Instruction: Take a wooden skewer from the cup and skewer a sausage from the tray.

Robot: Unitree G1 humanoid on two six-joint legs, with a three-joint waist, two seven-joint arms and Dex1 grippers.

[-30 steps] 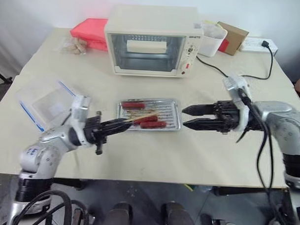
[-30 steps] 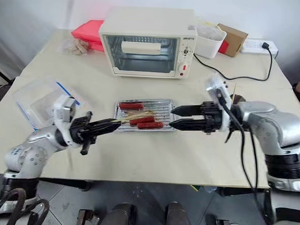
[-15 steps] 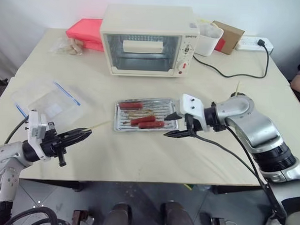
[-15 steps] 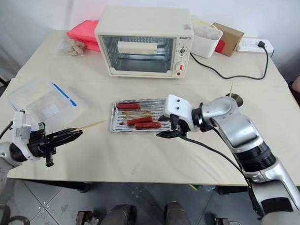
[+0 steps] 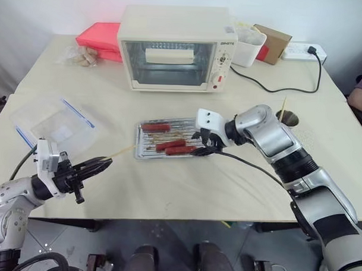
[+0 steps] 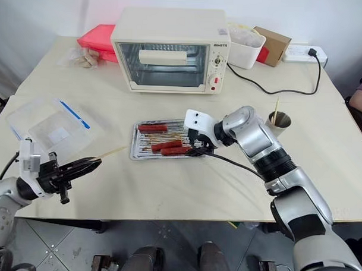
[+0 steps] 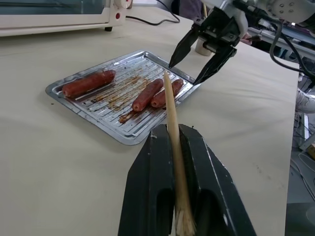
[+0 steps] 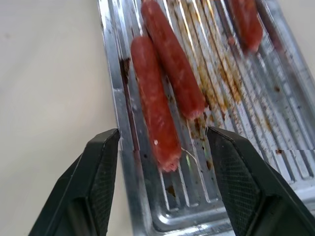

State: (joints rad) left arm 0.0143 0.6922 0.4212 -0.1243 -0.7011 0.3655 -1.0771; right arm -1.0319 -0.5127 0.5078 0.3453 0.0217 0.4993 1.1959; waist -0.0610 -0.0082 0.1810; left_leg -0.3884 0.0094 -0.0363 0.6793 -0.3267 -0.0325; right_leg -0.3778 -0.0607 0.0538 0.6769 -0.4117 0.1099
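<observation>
Skewer (image 7: 170, 113) sitting clamped between closed fingers of left gripper (image 5: 100, 165), tip pointing toward tray (image 5: 139, 152), butt end hiding between fingers. Tray lying mid-table, holding three sausages; nearest sausage (image 8: 155, 118) lying along tray edge, touching its neighbour. Right gripper (image 8: 162, 182) hovering over that sausage, jaws standing apart, gripping nothing. Cup (image 6: 279, 121) standing beyond right arm, one stick poking out, lower part hiding behind arm. Oven (image 5: 175, 49) sitting behind tray.

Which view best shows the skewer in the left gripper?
The left wrist view: the wooden skewer runs clamped between the left gripper fingers. The eye views show a thin tip beyond it; the right wrist view shows sausages instead.
</observation>
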